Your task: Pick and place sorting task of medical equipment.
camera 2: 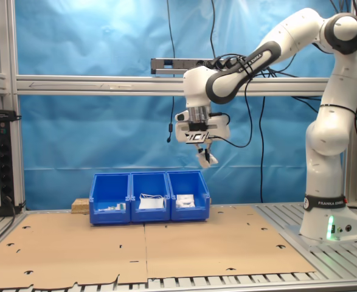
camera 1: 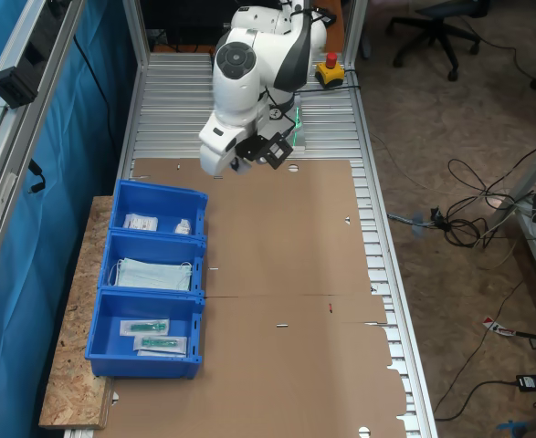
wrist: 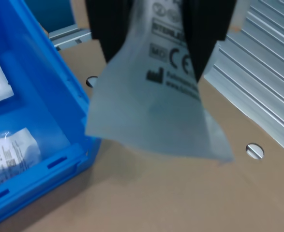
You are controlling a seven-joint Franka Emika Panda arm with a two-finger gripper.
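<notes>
A white flat packet [wrist: 156,116] with grey print hangs between my black fingers [wrist: 110,29], pinched at its upper edge. In the second exterior view my gripper [camera 2: 204,151] is high above the table with the packet [camera 2: 206,159] dangling below it, a little to the robot-base side of the blue bins. In the first exterior view the gripper [camera 1: 249,157] hovers beyond the far bin [camera 1: 194,203]. That bin holds two more small white wrapped packets [camera 1: 141,222], also in the wrist view [wrist: 8,150].
Three blue bins stand in a row at the cardboard sheet's edge: the middle bin [camera 1: 197,251] holds pale-blue masks [camera 1: 153,274], the near bin [camera 1: 193,319] long clear packets with green parts [camera 1: 149,326]. A red stop button [camera 1: 331,69] sits by the robot base.
</notes>
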